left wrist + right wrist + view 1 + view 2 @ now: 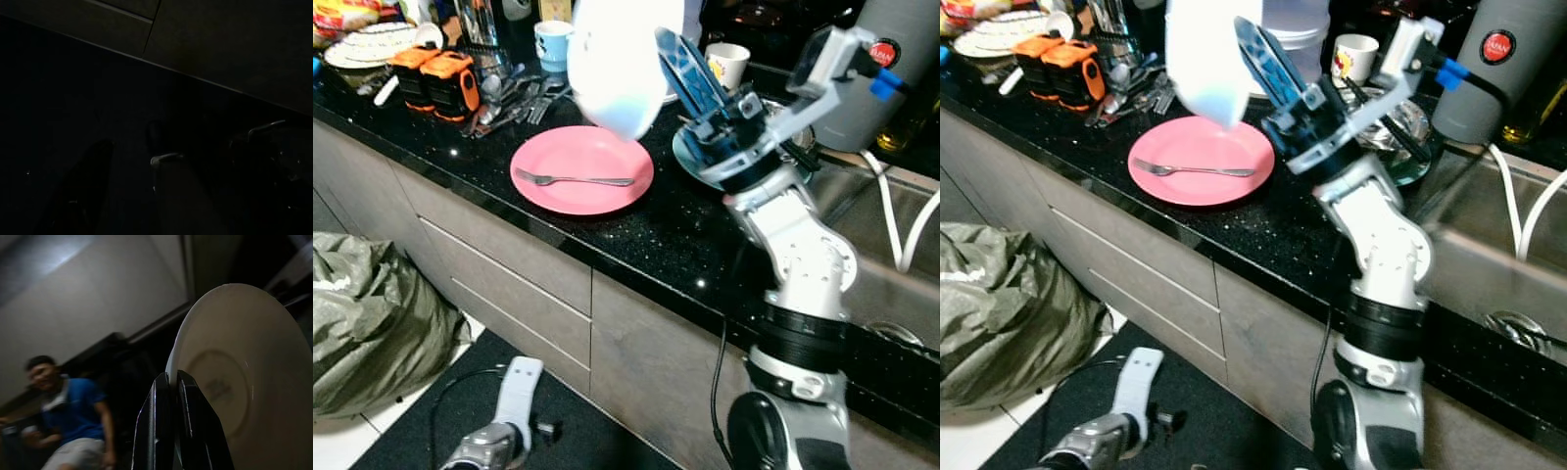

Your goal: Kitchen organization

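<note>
So the round pink plate sits on the black speckled stone countertop, with a metal fork lying across it. A big white ceramic plate hangs tilted in the air just above the pink one's far edge. Behind-left are two orange-and-black tape measures, loose cutlery between them and the pink plate. A white printed mug stands further back right.
</note>
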`<state>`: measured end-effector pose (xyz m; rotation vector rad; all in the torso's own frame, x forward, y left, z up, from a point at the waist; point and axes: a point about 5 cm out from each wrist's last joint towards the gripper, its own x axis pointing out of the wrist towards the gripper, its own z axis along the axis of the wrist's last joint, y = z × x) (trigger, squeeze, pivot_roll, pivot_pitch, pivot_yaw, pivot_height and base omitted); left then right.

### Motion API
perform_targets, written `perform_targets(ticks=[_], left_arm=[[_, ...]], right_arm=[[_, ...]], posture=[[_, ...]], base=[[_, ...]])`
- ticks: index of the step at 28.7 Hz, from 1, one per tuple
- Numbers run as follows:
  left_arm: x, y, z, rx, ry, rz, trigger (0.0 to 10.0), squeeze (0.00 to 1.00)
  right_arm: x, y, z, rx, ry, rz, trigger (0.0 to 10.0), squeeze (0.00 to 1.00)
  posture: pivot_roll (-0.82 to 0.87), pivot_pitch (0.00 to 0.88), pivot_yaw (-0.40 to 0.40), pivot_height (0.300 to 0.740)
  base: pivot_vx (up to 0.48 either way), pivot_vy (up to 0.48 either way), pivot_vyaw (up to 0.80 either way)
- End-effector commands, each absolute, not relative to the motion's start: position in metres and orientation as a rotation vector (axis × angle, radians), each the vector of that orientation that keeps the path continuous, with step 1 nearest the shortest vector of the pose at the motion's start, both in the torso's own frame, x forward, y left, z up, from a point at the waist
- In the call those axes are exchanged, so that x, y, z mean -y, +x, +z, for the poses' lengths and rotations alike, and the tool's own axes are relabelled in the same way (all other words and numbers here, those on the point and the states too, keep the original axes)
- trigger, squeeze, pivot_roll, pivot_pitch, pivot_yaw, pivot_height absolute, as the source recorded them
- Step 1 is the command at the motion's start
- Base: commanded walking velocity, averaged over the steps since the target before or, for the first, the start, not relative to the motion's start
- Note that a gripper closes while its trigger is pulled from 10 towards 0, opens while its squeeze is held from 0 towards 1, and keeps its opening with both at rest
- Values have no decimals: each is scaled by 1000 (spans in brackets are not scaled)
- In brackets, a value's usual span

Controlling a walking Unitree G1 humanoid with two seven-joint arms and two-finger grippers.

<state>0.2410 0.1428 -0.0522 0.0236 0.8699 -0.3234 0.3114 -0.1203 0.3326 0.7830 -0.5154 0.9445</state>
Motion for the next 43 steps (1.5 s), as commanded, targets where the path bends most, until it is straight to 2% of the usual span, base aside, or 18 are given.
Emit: perform_targets(ticks=[1, 5, 10, 21, 26, 30, 35, 36, 37, 38, 43], left_arm=[[-144, 233, -59, -918, 43, -321, 10000, 0], [-150, 230, -60, -927, 48, -307, 10000, 0], [-154, 228, -62, -939, 57, -290, 10000, 0], [-152, 230, -61, -937, 46, -279, 10000, 0], [-152, 229, -61, -946, 60, -291, 10000, 0], [-151, 228, -62, -955, 90, -310, 10000, 0], [-151, 228, -62, -963, 97, -316, 10000, 0], [-149, 226, -64, -982, 101, -339, 10000, 0], [-149, 226, -64, -982, 101, -339, 10000, 0], [-146, 223, -65, -999, 99, -361, 10000, 0], [-141, 217, -68, -1040, 92, -417, 10000, 0]], right_arm=[[142, 318, 327, 530, 807, 796, 10000, 0], [160, 320, 326, 547, 845, 719, 10000, 0], [183, 315, 332, 616, 891, 670, 10000, 0], [183, 309, 338, 650, 912, 722, 10000, 0], [189, 311, 339, 648, 884, 682, 10000, 0], [194, 323, 334, 575, 724, 540, 10000, 0], [193, 330, 330, 500, 553, 458, 10000, 0], [190, 339, 318, 379, 389, 392, 10000, 0], [190, 339, 318, 379, 389, 392, 10000, 0], [191, 345, 308, 309, 266, 333, 10000, 0], [184, 350, 288, 205, 119, 329, 10000, 0]], posture=[[-19, 71, 21, 740], [-17, 77, 30, 740], [-16, 82, 35, 740], [-13, 96, 31, 740], [-15, 97, 30, 740], [-21, 98, 30, 740], [-21, 98, 30, 740], [-22, 98, 28, 740], [-22, 98, 28, 740], [-22, 98, 28, 740], [-23, 99, 25, 740]], base=[[0, 0, 0], [0, 0, 0], [0, 0, -631], [0, 0, -800], [0, 0, -800], [0, 0, -800], [0, 0, -754], [0, 0, 0], [0, 0, 0], [0, 0, 0], [0, 0, 0]])
